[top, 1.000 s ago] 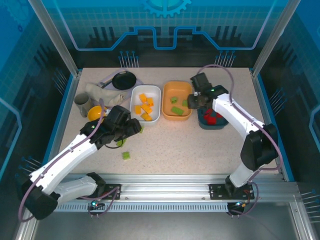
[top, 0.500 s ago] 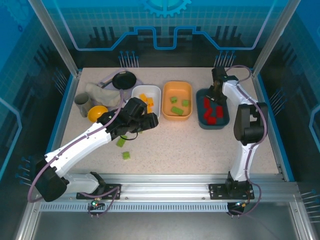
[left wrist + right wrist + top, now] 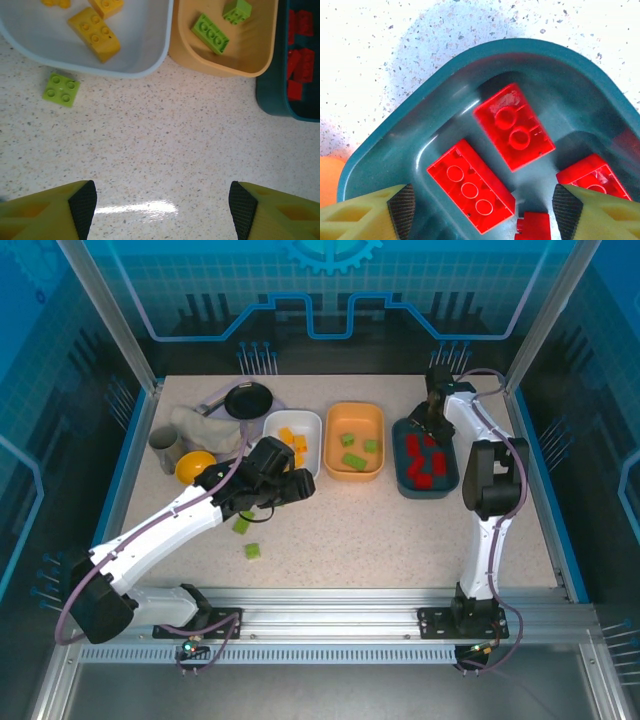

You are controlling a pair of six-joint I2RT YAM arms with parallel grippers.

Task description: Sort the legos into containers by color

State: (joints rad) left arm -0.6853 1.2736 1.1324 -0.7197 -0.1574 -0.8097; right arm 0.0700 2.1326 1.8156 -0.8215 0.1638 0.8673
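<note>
From above we see the left claw at the near edge of the white plastic tray of yellow-orange bricks, with two loose green bricks on the speckled desk; its wrist view makes plain that the jaws stand wide and empty, and picks out a green four-stud brick just beside that tray's near wall. The right claw, spread and gripping nothing, hovers over the far end of the dark teal tray, where the close view resolves red bricks lying flat.

black frying pan — far left of speckled surface | pale cloth just beside it | grey cup | yellow bowl — near cup
</note>
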